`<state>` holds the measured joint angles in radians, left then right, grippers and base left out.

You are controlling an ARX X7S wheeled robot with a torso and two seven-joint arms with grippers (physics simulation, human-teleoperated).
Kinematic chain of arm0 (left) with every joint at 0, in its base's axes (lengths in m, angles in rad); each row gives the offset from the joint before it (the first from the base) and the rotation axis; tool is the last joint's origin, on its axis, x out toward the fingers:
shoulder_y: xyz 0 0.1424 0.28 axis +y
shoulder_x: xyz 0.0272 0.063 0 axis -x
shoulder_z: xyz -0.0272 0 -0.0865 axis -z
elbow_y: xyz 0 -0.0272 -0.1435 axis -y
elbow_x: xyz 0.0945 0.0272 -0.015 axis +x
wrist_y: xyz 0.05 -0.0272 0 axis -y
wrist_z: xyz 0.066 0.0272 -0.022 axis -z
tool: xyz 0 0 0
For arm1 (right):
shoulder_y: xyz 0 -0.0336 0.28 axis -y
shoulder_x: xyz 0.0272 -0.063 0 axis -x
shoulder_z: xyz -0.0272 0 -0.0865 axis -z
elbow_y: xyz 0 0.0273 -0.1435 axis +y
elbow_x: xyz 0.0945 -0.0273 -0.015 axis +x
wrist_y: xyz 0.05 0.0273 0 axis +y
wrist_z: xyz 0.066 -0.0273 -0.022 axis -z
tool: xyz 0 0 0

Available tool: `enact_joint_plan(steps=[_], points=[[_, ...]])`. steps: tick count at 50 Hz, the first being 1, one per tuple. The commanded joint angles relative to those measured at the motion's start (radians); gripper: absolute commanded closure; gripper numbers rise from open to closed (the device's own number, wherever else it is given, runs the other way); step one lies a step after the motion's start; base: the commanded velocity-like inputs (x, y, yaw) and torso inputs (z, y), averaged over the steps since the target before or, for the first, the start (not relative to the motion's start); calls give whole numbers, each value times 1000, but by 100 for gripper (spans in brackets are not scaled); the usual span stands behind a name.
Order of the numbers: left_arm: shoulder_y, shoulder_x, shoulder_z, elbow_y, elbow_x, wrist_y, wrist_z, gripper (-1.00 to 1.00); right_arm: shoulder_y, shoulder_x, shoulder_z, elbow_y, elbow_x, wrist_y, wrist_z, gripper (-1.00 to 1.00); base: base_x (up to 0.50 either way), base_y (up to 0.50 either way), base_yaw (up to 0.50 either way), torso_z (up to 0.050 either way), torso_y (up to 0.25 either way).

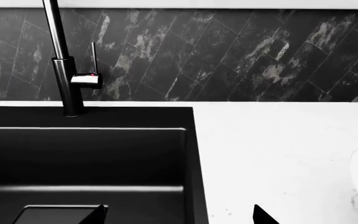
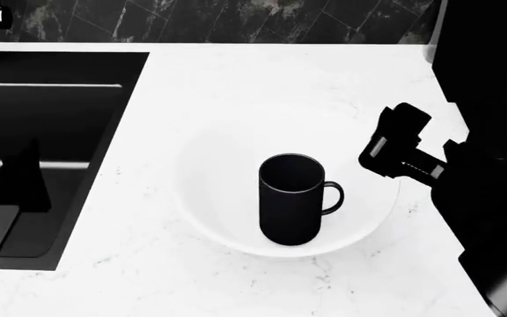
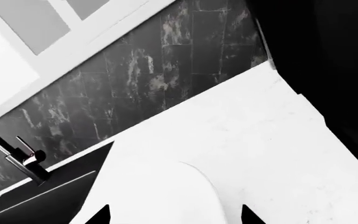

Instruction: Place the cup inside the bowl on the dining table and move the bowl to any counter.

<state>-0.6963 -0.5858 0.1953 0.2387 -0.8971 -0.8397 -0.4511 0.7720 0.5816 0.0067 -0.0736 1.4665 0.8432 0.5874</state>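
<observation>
The bowl (image 2: 209, 218) rests on the counter (image 2: 263, 86), to the right of the black sink (image 2: 42, 132). The cup (image 2: 290, 198) stands upright inside the bowl, near its centre, handle pointing toward the right gripper (image 2: 393, 153).

Right gripper: positioned at the bowl's right rim, beside the cup's handle but clear of it. In the right wrist view, 2 dark fingertips (image 3: 98, 215) sit spread to either side of the bowl's rim; the jaws appear apart and contact with the rim cannot be confirmed.

Left gripper (image 1: 179, 217): over the junction of sink and counter, well apart from the cup. Its 2 fingertips (image 1: 263, 217) show widely separated with nothing between them. The faucet (image 1: 64, 60) stands behind the sink against the dark tiled backsplash (image 1: 229, 51).
</observation>
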Motion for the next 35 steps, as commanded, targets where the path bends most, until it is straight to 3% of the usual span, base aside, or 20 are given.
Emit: enact_joint_plan(steps=[1, 9, 18, 35], points=[[-10, 1, 0, 10, -8, -8, -9, -100, 27, 71, -65, -133, -73, 51, 23, -100, 0, 0, 0, 0, 0], [-32, 11, 12, 18, -12, -29, -28, -100, 4, 122, -133, -259, -209, 37, -43, -100, 0, 0, 0, 0, 0], [-73, -10, -1, 51, -61, -91, -49, -100, -37, 138, -113, -322, -214, 7, -50, -100, 0, 0, 0, 0, 0], [-312, 2, -68, 130, -303, -349, -232, -100, 141, 163, -121, -349, -125, 86, -24, -100, 0, 0, 0, 0, 0]])
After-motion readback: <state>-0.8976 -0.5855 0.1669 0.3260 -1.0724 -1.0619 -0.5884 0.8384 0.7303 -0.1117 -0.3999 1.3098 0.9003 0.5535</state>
